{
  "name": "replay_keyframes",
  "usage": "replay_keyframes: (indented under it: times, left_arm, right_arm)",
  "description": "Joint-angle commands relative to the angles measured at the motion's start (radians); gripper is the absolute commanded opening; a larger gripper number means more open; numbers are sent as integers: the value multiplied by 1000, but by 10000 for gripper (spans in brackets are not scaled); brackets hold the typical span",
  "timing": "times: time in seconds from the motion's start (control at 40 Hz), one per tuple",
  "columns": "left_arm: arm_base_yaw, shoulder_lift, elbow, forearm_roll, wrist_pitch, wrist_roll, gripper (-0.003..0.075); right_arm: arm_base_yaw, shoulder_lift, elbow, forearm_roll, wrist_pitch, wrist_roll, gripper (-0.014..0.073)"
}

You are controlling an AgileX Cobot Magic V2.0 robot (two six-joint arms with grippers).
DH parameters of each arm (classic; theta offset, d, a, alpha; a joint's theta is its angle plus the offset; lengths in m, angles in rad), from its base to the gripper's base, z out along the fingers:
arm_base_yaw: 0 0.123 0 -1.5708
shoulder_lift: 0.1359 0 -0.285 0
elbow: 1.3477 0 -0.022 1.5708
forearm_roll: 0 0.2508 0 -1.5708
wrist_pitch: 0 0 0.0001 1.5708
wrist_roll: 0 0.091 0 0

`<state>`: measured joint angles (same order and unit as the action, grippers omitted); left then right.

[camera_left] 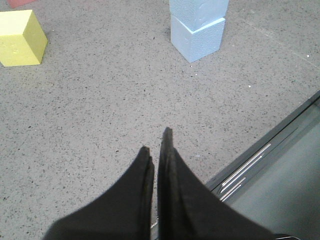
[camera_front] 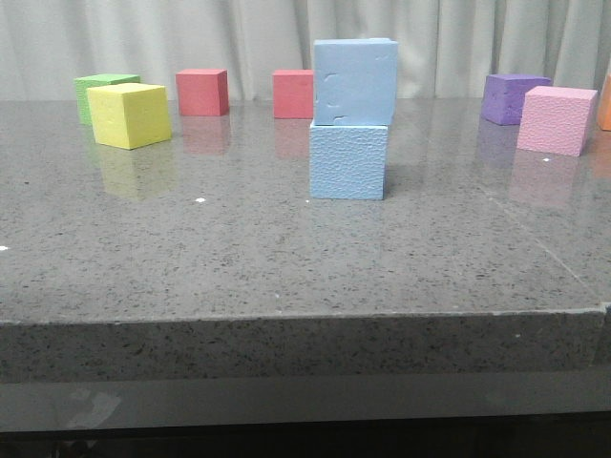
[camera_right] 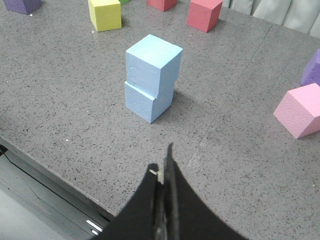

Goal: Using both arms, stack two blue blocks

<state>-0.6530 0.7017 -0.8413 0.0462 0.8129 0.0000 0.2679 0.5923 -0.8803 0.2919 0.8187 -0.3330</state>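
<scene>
Upper light blue foam cube (camera_front: 354, 82) sits on lower light blue pebbled foam cube (camera_front: 348, 159), mid-table, overhanging slightly toward 1 o'clock. Left gripper (camera_left: 156, 147) and right gripper (camera_right: 164, 162) pinched closed, empty, both well apart at 6 o'clock. Stack looks complete.

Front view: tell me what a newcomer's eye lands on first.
The two blue blocks, upper blue block stacked on lower blue block, stand mid-table, the upper one slightly offset. Around them sit smaller cubes: a yellow cube at left, a pink cube at right.
</scene>
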Motion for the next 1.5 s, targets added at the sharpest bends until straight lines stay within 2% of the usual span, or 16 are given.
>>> replay_keyframes:
  times: [0.0, 0.13, 0.2, 0.25, 0.35, 0.45, 0.53, 0.63, 0.8, 1.1, 1.48]
  left_arm:
    - [1, -3, -26, 3, -76, 0, -19]
    - [1, -3, -21, 3, -90, 0, -19]
    - [13, -38, 47, 10, -187, 0, -19]
    - [45, -68, 110, -39, -276, 0, -19]
    - [175, -167, 258, 6, -497, 0, -19]
    - [374, -318, 436, -10, -691, 0, -19]
    - [486, -410, 545, -46, -826, 0, -19]
    - [603, -514, 668, -106, -926, 0, -19]
    - [685, -628, 761, -108, -947, 0, -19]
    - [681, -652, 830, -157, -950, 0, -19]
    - [632, -727, 848, -85, -869, -30, -19]
  right_arm:
    - [-3, 4, -22, 18, -62, -4, -68]
    - [-3, 4, -22, 18, -62, -4, -68]
    - [-3, 4, -22, 18, -62, -4, -68]
    - [-3, 4, -22, 18, -62, -4, -68]
    - [-3, 4, -22, 18, -62, -4, -68]
    - [-3, 4, -22, 18, -62, -4, -68]
    - [-3, 4, -22, 18, -62, -4, -68]
    - [-3, 4, -22, 18, -62, -4, -68]
    - [-3, 4, -22, 18, -62, -4, -68]
    - [-3, 4, -22, 18, -62, -4, -68]
    - [-3, 4, -22, 18, -62, -4, -68]
